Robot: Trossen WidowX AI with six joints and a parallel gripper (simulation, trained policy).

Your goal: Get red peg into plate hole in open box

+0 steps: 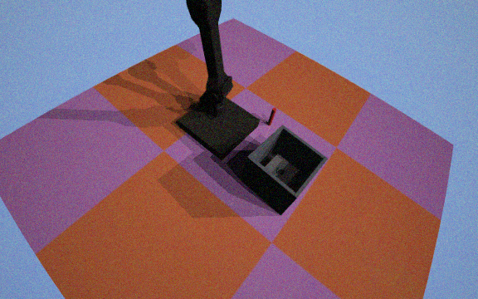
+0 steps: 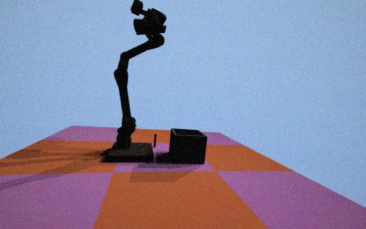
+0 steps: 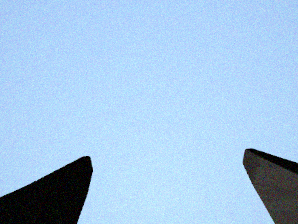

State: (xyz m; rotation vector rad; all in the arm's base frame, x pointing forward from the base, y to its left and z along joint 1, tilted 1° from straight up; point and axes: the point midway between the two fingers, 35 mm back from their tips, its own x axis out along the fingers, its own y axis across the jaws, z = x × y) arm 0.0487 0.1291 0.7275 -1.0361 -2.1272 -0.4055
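Task progress: no step is complete. The pincer (image 2: pixel 141 26) (image 3: pixel 169 161) is close to fully open, its two fingertips well apart and nothing held between them. Only pale blue background shows beyond the fingertips in the wrist view; neither workpiece nor receptacle is in that view.

The red peg (image 1: pixel 272 116) (image 2: pixel 155 140) is far below the pincer, standing upright on the checkered floor (image 1: pixel 173 249) (image 2: pixel 176 203), beside the base plate and apart from the open-topped box. The box (image 1: pixel 270 187) (image 2: pixel 187 149) is also far below the pincer, to the right of the peg in the exterior view. The plate (image 1: pixel 274 161) is visible at the bottom of the box; a dark spot on it may be the hole, but this cannot be confirmed. Remaining operations: approach, grasp, lift, transfer, lowering, full insertion.

Arm pose: the pincer is raised high above the work area, directed away from the peg. Below it, the forearm slopes down to a bend, and the lower arm (image 1: pixel 213 50) (image 2: pixel 124 95) runs nearly vertical to the base plate (image 1: pixel 222 145) (image 2: pixel 129 158). A large downward move and reorientation of the pincer appear necessary before grasping.
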